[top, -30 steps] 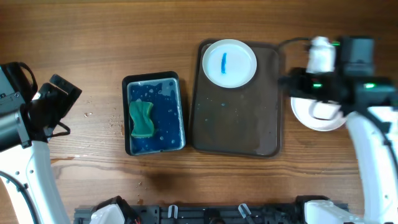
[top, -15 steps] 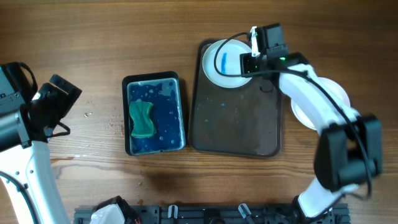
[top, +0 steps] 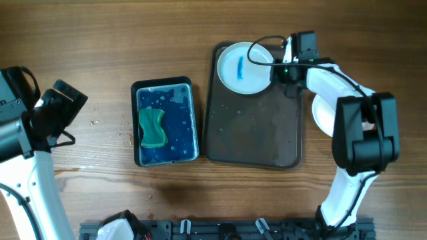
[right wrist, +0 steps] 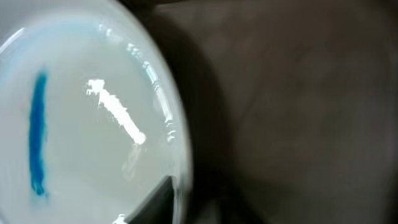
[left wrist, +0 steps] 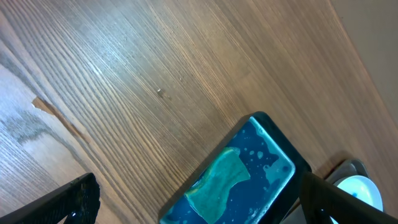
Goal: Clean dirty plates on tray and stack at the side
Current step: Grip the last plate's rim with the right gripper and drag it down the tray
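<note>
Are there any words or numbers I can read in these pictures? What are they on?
None can be read: no words, numbers, labels or signs.
The blue mark on the plate is only a smear, not a letter.
The brown tray, black tray, sponge and table show no writing.

Both arms same build: white rounded links, black joint housings. Right arm (top: 328,81): big boxy black joint mid-arm, thin black cable (top: 261,44) looping off the wrist end. Left arm (top: 32,188): black wrist block, matte black blunt fingers (left wrist: 69,200).
</note>
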You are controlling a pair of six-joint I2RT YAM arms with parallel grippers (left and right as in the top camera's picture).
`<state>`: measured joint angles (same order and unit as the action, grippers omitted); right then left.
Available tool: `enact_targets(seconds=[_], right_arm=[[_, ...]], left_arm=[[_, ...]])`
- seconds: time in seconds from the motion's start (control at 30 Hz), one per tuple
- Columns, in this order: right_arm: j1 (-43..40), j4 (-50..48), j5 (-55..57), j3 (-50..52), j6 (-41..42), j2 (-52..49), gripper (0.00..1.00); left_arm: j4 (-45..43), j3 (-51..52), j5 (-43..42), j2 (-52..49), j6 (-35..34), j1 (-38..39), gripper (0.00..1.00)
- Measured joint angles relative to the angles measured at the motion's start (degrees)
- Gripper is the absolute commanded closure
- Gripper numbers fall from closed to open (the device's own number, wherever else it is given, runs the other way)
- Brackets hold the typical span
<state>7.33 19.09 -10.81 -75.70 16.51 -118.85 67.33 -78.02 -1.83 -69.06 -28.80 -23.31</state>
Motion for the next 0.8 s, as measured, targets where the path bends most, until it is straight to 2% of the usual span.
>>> enact_targets(seconds=[0.23, 0.4, 0.53, 0.67, 0.8], right_arm=[[0.4, 4.0, -2.5, -0.5, 1.2, 0.1, 0.96], [0.4, 13.3, -2.5, -0.4, 1.2, 4.3, 0.96], [0.4, 20.5, -1.5, 0.0, 0.0, 13.9, 0.96], [0.4, 31.5, 0.1, -0.2, -0.3, 29.8, 0.96], [0.4, 42.0, 1.0, -0.1, 1.3, 38.4, 0.96]], left_arm=[[0.0, 0.0, 0.0, 0.0, 0.0, 0.0, 0.0], [0.0, 0.0, 0.0, 0.0, 0.0, 0.0, 0.0], [0.0, 0.0, 0.0, 0.0, 0.0, 0.0, 0.0], [0.0, 0.0, 0.0, 0.0, 0.0, 0.0, 0.0], [0.0, 0.0, 0.0, 0.0, 0.0, 0.0, 0.0]])
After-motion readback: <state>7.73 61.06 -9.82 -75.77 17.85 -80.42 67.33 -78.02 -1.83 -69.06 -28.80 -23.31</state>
